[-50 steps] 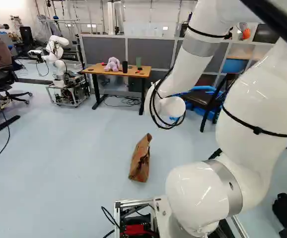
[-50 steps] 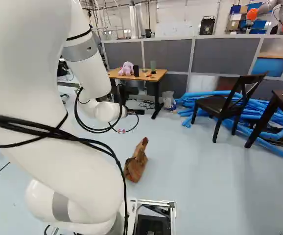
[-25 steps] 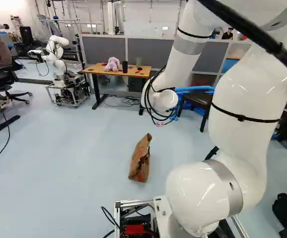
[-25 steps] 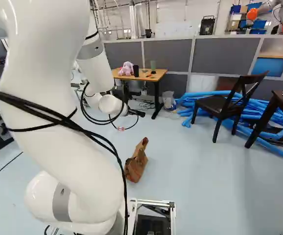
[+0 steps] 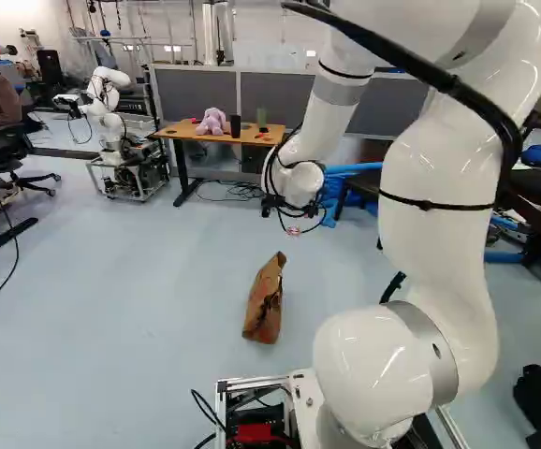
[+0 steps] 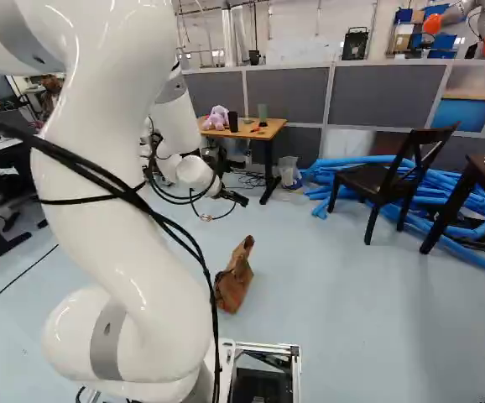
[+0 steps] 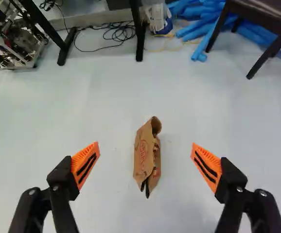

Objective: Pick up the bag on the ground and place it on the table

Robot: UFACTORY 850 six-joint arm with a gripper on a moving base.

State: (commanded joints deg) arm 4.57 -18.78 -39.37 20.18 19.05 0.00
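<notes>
My gripper (image 6: 232,196) hangs over the floor in the right base view, beyond the bag and in front of the wooden table. In the wrist view the gripper (image 7: 146,147) is open, its orange pads wide apart. The brown paper bag (image 7: 147,158) lies on the floor below, seen through the gap between the fingers and touching neither. Both base views show the same bag (image 5: 264,301) (image 6: 234,279) ahead of the base. The table (image 5: 252,138) stands against the grey partitions, with its top in view.
On the table are a purple plush toy (image 5: 212,122), a black cup (image 5: 236,125) and a green cup (image 6: 263,111). Another robot (image 5: 111,122) stands left of it. Blue tubes (image 6: 343,172) and a dark chair (image 6: 385,180) are to its right.
My arm has swung leftward in the left base view and rightward in the right one, and its forearm has come down somewhat. The bag and the base have not moved.
</notes>
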